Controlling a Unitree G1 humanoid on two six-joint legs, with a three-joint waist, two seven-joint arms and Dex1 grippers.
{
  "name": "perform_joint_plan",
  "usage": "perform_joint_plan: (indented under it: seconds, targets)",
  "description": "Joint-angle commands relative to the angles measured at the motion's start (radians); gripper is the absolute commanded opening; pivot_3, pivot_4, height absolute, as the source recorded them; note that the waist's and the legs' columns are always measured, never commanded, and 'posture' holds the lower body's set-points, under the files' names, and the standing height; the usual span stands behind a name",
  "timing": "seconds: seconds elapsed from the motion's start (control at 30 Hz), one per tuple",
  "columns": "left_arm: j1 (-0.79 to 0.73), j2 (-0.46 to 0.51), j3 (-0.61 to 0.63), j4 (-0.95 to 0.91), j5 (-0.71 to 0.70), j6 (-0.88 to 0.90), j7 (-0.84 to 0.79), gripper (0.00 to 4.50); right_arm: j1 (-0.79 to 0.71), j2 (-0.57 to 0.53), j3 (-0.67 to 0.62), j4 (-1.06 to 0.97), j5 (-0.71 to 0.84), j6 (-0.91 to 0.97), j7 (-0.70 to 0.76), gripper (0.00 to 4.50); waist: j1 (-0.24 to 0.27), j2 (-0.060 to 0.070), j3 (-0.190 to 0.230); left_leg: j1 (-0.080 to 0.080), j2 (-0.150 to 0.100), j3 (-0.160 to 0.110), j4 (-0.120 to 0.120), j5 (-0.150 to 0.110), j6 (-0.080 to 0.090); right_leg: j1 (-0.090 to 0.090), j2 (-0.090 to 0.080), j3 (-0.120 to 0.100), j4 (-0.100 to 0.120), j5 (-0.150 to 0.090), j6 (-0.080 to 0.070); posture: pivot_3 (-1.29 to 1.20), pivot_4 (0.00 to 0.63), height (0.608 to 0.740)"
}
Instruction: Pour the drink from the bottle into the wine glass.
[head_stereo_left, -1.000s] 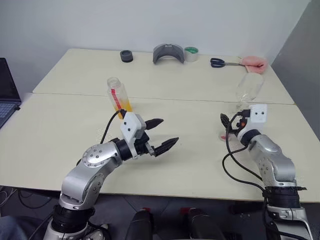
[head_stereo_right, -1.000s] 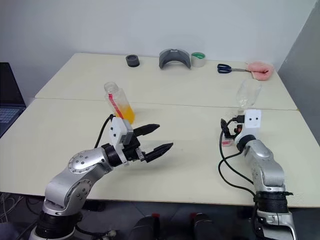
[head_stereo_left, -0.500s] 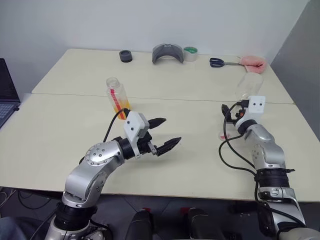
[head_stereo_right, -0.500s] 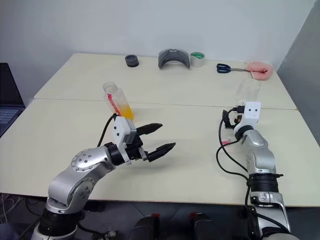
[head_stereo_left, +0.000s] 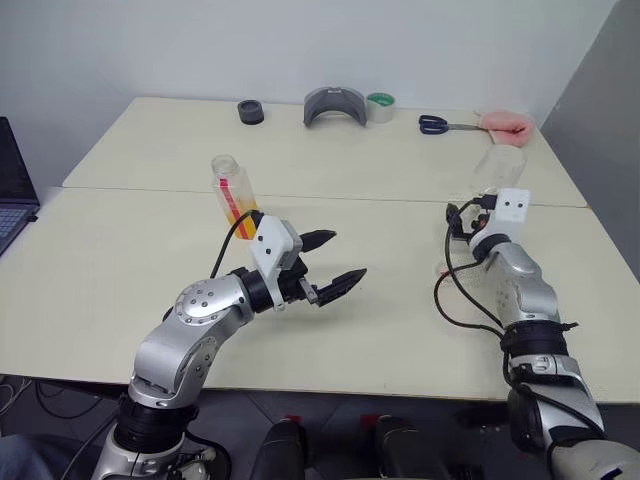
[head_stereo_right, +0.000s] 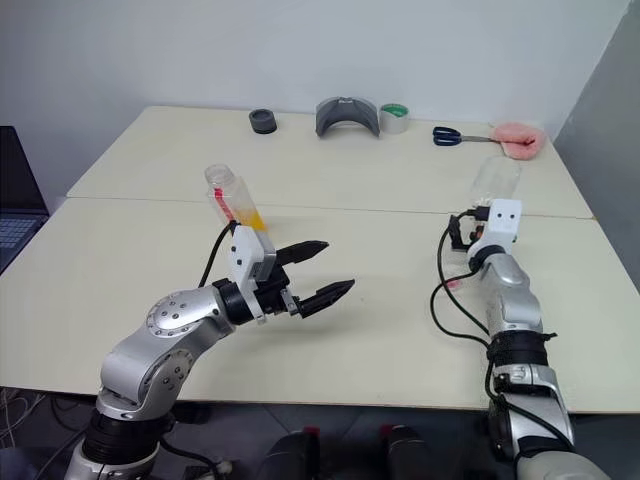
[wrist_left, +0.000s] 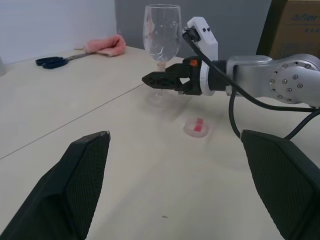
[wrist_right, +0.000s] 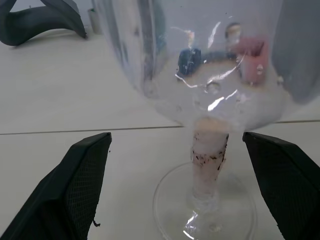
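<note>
Even, soft overhead light; the surface (head_stereo_left: 400, 330) shows faint shadows. The wine glass (wrist_right: 200, 65) carries bright glints, its bowl blurred close to the lens.

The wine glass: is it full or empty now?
Empty. The wine glass has a clear bowl with no liquid in it, and the orange drink sits in the bottle.

Right tool (head_stereo_left: 462, 222) now closer to wine glass (head_stereo_left: 497, 172).
</note>
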Motion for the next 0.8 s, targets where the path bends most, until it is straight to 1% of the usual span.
perform_joint_plan:
  seconds: [0.03,0.13,0.17,0.37,0.47,0.5,0.57,0.6,0.7,0.8]
  targets:
    - [-0.021,-0.001,0.001,-0.040,-0.017,0.001,-0.005,4.49,-0.055,-0.013,-0.018,0.083,-0.022,-0.080,0.009,4.50,0.000,0.000,0.000,0.000,0.000,0.000,0.000,0.000,0.000,0.000,0.000,0.000,0.000,0.000,0.000,0.00,0.150,0.740]
    - [-0.017,0.002,0.003,-0.041,-0.017,0.000,-0.008,4.50,-0.078,-0.025,-0.028,0.148,-0.027,-0.122,0.018,3.91,0.000,0.000,0.000,0.000,0.000,0.000,0.000,0.000,0.000,0.000,0.000,0.000,0.000,0.000,0.000,0.00,0.150,0.740]
    - [-0.015,0.002,0.004,-0.042,-0.017,0.000,-0.008,4.50,-0.082,-0.027,-0.031,0.160,-0.029,-0.132,0.019,3.63,0.000,0.000,0.000,0.000,0.000,0.000,0.000,0.000,0.000,0.000,0.000,0.000,0.000,0.000,0.000,0.00,0.150,0.740]
    - [-0.005,-0.001,0.002,-0.046,-0.016,-0.003,-0.008,4.50,-0.086,-0.031,-0.031,0.179,-0.033,-0.174,0.028,1.40,0.000,0.000,0.000,0.000,0.000,0.000,0.000,0.000,0.000,0.000,0.000,0.000,0.000,0.000,0.000,0.00,0.150,0.740]
    - [-0.003,0.000,0.000,-0.043,-0.015,-0.006,-0.012,4.50,-0.082,-0.032,-0.024,0.171,-0.036,-0.181,0.039,0.35,0.000,0.000,0.000,0.000,0.000,0.000,0.000,0.000,0.000,0.000,0.000,0.000,0.000,0.000,0.000,0.00,0.150,0.740]
    - [-0.003,0.002,0.000,-0.040,-0.014,-0.008,-0.015,4.50,-0.081,-0.033,-0.019,0.166,-0.040,-0.184,0.045,0.14,0.000,0.000,0.000,0.000,0.000,0.000,0.000,0.000,0.000,0.000,0.000,0.000,0.000,0.000,0.000,0.00,0.150,0.740]
    - [-0.003,0.003,0.002,-0.037,-0.014,-0.010,-0.018,4.50,-0.079,-0.034,-0.008,0.157,-0.050,-0.192,0.056,0.15,0.000,0.001,0.001,0.000,0.000,0.000,0.000,0.000,0.000,0.000,0.000,0.000,0.000,0.000,0.000,0.00,0.150,0.740]
    - [0.000,0.007,0.005,-0.039,-0.015,-0.011,-0.021,4.50,-0.080,-0.029,0.003,0.143,-0.048,-0.203,0.086,0.15,0.000,0.002,0.001,0.000,0.000,0.000,0.000,0.000,0.000,0.000,0.000,0.000,0.000,0.000,0.000,0.00,0.150,0.740]
    - [0.044,0.033,0.034,-0.062,-0.018,-0.011,-0.026,4.50,-0.084,0.015,0.066,0.064,-0.027,-0.198,0.220,0.15,-0.007,0.003,0.002,0.000,0.000,0.000,0.000,0.000,0.000,0.000,0.000,0.001,0.000,0.000,0.000,0.00,0.150,0.740]
    - [0.125,0.054,0.094,-0.099,-0.023,-0.017,-0.005,4.50,-0.090,0.057,0.132,-0.002,-0.020,-0.145,0.321,0.15,-0.024,0.004,0.002,0.000,0.001,0.000,-0.002,0.000,0.000,-0.001,0.000,0.000,0.001,0.000,0.000,0.00,0.150,0.740]
